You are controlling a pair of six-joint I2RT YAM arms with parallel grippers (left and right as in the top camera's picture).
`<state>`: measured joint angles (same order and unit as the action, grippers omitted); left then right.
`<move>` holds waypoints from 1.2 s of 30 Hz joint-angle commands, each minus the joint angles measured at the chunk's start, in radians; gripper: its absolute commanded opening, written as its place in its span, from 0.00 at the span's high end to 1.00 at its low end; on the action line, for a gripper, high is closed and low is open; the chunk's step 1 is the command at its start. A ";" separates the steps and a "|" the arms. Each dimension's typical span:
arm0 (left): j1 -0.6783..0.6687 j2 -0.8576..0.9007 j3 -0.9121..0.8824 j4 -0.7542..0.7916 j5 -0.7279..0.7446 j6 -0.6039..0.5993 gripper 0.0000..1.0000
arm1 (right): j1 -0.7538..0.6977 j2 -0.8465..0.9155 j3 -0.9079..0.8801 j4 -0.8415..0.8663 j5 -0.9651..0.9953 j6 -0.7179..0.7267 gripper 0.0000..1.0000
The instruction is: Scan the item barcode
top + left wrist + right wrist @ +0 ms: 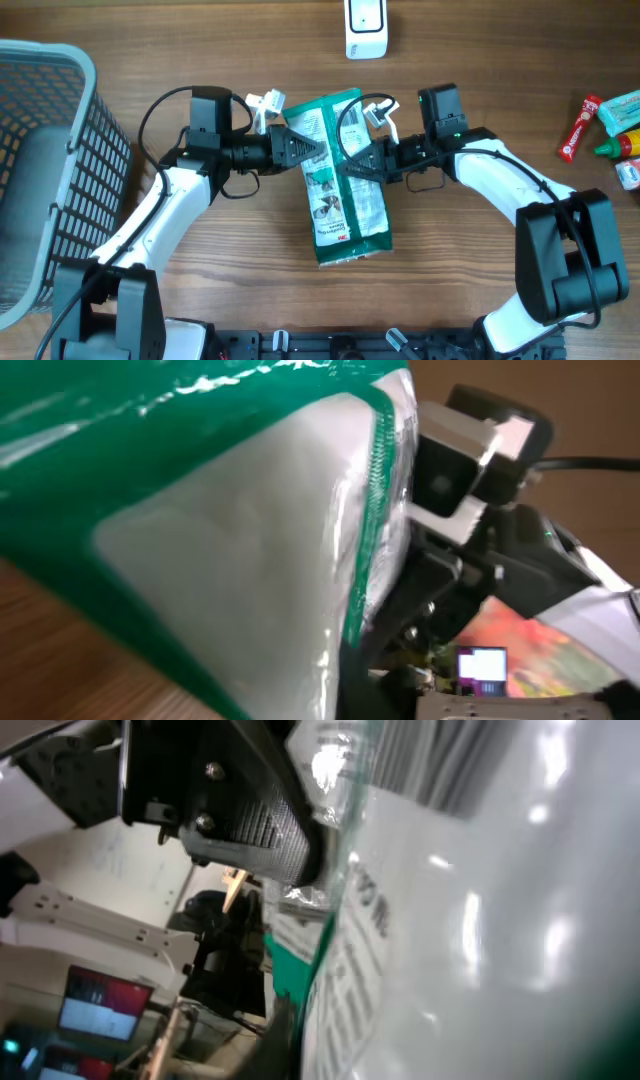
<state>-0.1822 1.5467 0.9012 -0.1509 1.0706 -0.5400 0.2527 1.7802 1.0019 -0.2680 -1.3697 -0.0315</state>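
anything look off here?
Nothing spilled or torn. The green packet lies askew between the left tool and right tool, its lower end crumpled, and it is well apart from the white scanner at the far edge.

packet (350, 222): green-white, printed text | basket (40, 52): grey grid | scanner (366, 28): white | table (470, 260): brown woodgrain

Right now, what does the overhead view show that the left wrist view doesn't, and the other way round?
Only the overhead view shows the mesh basket at far left, the white device at the top, probably the scanner, the tubes and bottles at far right, and the left gripper closed on the green-and-white package. Only the left wrist view shows the package's crimped green seam close up and a lit screen in the background. Both show the package and the right arm beside it.
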 commanded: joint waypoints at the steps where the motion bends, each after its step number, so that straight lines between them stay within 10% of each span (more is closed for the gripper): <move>1: -0.001 0.004 0.000 0.010 0.063 -0.022 0.96 | 0.004 -0.029 0.000 0.002 -0.038 -0.010 0.32; 3: 0.009 0.003 0.000 0.010 0.063 -0.027 0.96 | -0.002 -0.029 0.000 0.002 -0.038 -0.010 0.16; 8: 0.083 0.003 0.000 0.053 0.071 -0.128 0.96 | -0.017 -0.028 0.000 -0.019 -0.038 -0.022 0.13; 13: 0.113 0.003 0.000 0.084 0.074 -0.175 0.96 | -0.016 -0.028 0.000 -0.024 -0.039 -0.035 0.40; 29: 0.066 0.003 0.000 0.098 0.073 -0.209 0.96 | 0.005 -0.026 0.000 0.083 -0.055 -0.029 0.37; 36: 0.027 0.003 0.000 0.144 0.035 -0.232 0.96 | 0.074 -0.020 0.000 0.196 -0.042 0.095 0.71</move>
<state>-0.1490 1.5467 0.9009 -0.0143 1.1164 -0.7589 0.3126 1.7786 1.0016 -0.0837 -1.3888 0.0170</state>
